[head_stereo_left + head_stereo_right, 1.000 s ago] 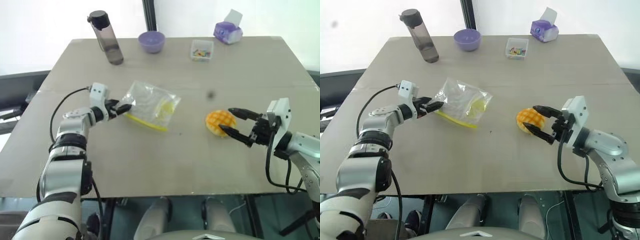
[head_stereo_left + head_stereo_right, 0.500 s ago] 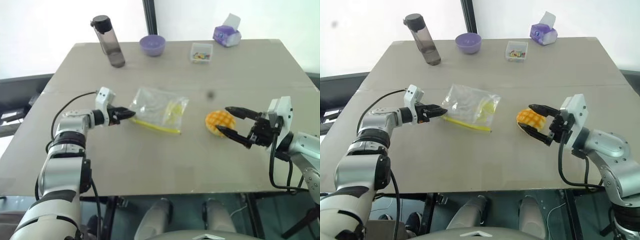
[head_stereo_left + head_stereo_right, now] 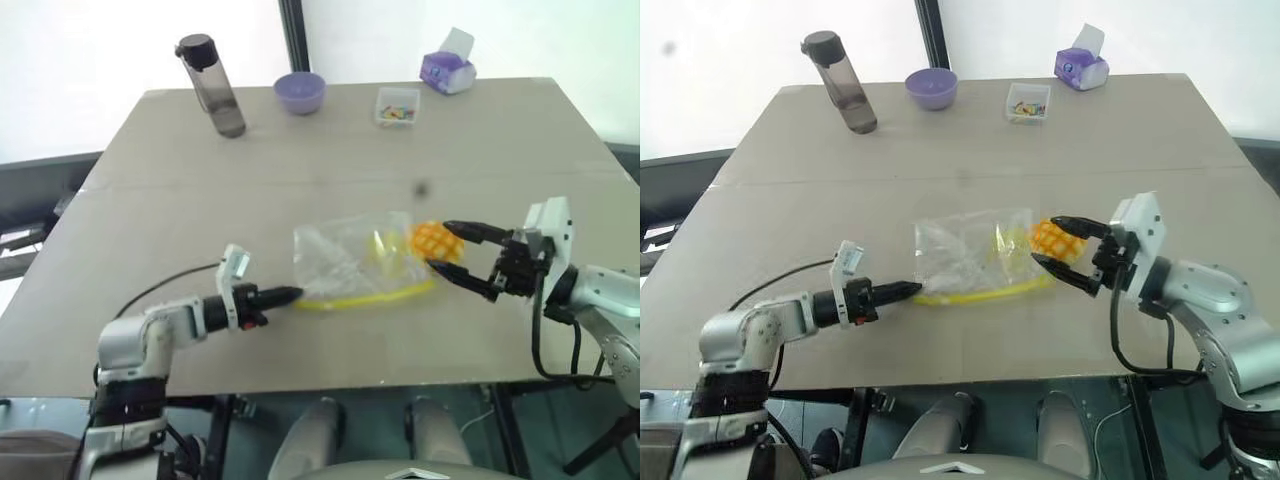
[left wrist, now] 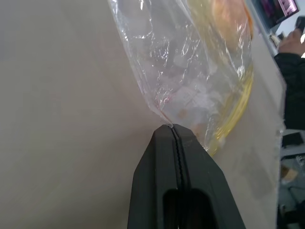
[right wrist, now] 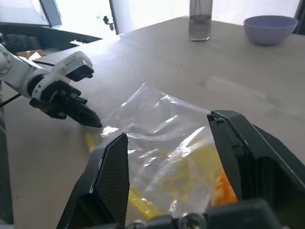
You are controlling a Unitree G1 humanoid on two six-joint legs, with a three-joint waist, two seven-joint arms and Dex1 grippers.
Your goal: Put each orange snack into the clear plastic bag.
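The clear plastic bag (image 3: 350, 262) lies crinkled on the table near the front middle, its yellow strip (image 3: 372, 297) along the near edge. My left gripper (image 3: 288, 295) is shut on the bag's near left corner, seen close up in the left wrist view (image 4: 172, 128). The orange snack (image 3: 431, 240), a domed bun with a grid top, sits between the fingers of my right gripper (image 3: 440, 246), which is part open, just to the right of the bag. The bag's right edge overlaps the bun. In the right wrist view the bag (image 5: 157, 143) spreads out in front of the fingers.
Along the far edge of the table (image 3: 200, 200) stand a dark bottle (image 3: 212, 85), a purple bowl (image 3: 300, 92), a small clear box of colourful bits (image 3: 397, 106) and a purple tissue box (image 3: 447, 68).
My left gripper closed on the bag's corner and dragged the bag nearer and to the right, up against the bun. The right gripper stayed almost still.
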